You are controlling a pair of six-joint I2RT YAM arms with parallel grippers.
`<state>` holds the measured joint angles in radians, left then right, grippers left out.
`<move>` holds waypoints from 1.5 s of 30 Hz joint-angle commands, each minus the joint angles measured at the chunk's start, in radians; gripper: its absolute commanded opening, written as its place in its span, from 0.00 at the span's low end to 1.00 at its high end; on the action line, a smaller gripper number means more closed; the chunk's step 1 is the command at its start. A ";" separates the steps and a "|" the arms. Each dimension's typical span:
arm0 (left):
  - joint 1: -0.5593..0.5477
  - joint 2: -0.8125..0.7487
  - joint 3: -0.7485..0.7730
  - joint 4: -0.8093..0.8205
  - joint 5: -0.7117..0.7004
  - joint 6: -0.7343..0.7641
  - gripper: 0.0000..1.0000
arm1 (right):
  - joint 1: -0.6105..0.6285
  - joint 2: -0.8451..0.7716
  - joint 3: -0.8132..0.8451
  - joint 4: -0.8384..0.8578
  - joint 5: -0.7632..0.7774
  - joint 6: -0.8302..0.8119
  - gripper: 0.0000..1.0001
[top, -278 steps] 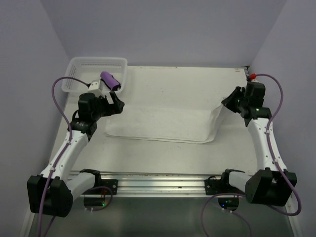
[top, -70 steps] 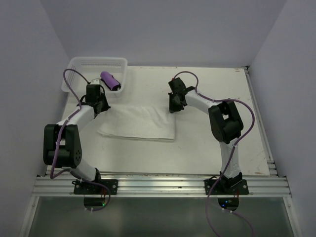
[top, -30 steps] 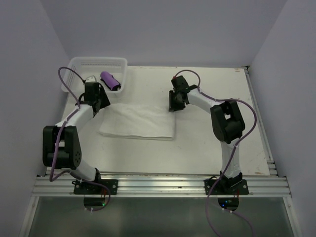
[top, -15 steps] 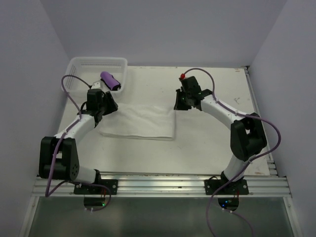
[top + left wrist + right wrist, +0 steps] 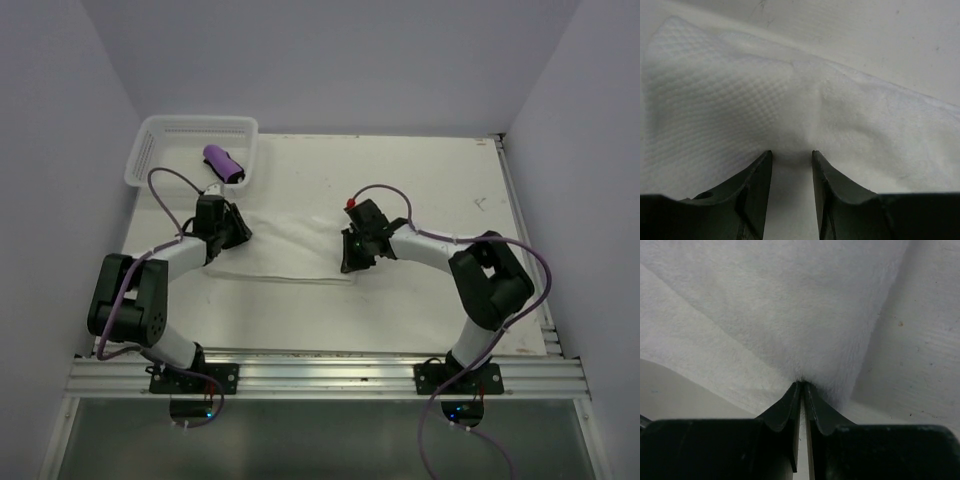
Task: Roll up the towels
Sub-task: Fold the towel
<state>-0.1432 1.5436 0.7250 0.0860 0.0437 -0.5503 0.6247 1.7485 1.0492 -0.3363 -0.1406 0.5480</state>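
Observation:
The large white towel [image 5: 290,245] lies folded on the table between my two arms. My left gripper [image 5: 236,232] sits at its left edge. In the left wrist view the cloth [image 5: 740,100] bunches up between the two dark fingers [image 5: 758,180], which press on a thick fold. My right gripper [image 5: 348,256] is at the towel's right edge. Its fingers [image 5: 790,405] are almost together, pinching the fluffy edge [image 5: 790,300]. The small purple towel [image 5: 224,164] lies rolled in the basket.
The white mesh basket [image 5: 150,140] stands at the back left corner, just behind my left arm. Bare white table [image 5: 440,180] stretches to the right and behind the towel, with grey walls on three sides.
Both grippers have come down toward the near side onto the white towel's side edges. The right jaws closed on the cloth first, and the left jaws have narrowed around a fold.

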 commanded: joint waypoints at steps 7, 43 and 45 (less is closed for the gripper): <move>-0.001 0.076 -0.010 -0.064 -0.127 -0.076 0.42 | -0.008 0.043 -0.064 0.056 0.027 0.009 0.15; -0.001 -0.309 0.122 -0.198 0.054 0.090 0.76 | -0.062 -0.326 -0.311 0.171 0.128 0.380 0.53; -0.001 -0.309 0.122 -0.198 0.065 0.090 0.77 | -0.063 -0.320 -0.310 0.193 0.124 0.383 0.54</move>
<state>-0.1463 1.2598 0.8249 -0.1074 0.0807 -0.4858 0.5663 1.4532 0.7414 -0.2073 -0.0425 0.8944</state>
